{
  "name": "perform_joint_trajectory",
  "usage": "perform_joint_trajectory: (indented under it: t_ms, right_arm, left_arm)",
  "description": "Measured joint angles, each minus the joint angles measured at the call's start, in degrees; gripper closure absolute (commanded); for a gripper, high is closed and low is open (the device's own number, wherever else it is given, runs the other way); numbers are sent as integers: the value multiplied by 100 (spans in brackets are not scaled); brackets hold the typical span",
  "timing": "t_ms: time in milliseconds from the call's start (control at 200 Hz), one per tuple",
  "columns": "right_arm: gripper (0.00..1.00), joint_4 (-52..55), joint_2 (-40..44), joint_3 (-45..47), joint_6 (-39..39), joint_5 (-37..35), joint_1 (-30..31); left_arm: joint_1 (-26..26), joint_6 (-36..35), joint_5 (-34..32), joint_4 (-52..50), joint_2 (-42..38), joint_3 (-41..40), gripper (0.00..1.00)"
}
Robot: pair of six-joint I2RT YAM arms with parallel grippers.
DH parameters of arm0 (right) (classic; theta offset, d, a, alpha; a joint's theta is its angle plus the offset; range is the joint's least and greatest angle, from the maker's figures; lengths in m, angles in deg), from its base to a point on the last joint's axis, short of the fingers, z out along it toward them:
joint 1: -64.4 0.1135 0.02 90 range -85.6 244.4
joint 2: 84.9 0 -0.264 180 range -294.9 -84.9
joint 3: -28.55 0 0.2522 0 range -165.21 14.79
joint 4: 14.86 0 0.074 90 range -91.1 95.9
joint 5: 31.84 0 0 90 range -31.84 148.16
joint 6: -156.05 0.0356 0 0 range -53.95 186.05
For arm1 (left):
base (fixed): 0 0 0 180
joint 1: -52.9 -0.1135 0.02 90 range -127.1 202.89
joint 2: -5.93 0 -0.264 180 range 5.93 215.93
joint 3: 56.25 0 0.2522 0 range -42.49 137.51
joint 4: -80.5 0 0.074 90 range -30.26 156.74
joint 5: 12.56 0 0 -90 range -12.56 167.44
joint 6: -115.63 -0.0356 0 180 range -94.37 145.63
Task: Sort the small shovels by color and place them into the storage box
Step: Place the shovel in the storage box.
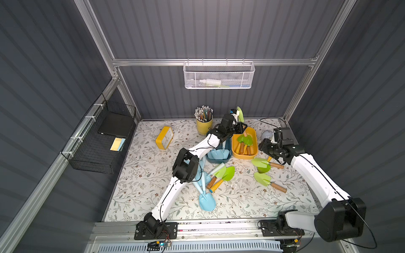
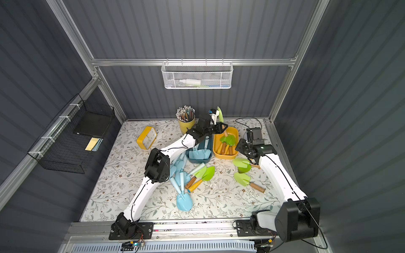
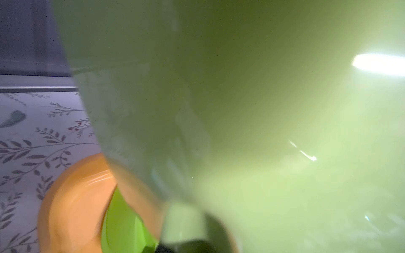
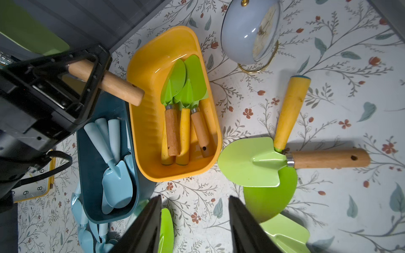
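Above yellow box [image 4: 168,30] rim, left gripper [image 1: 241,127] clamped on green shovel [image 1: 240,114]; right gripper [image 4: 195,198] apart, empty.

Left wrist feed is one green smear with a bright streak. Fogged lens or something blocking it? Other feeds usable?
Left wrist view: not fog; the held green shovel fills the frame, out of focus, with a glare streak; yellow box rim soft. Right wrist view: sharp, left hand gripping that shovel's wooden handle. Both top views: evenly lit, clear.
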Motion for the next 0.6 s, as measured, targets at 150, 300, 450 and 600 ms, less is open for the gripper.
perform_joint_trajectory:
  t_ms: [150,300,450,600]
  right_arm:
    - [47,35,-2,0,-55,92,-55]
    - [47,33,11,22,-87,149,-98]
    - [47,52,20,66,-144,190,-138]
    - [47,72,31,162,-166,219,-160]
  left_arm:
    - [70,-127,-420,-444,26,7,100]
    - [170,-251,-684,-765,26,7,100]
    - [214,-343,-844,-1071,26,-44,100]
    - [243,-420,-984,-1469,26,-107,100]
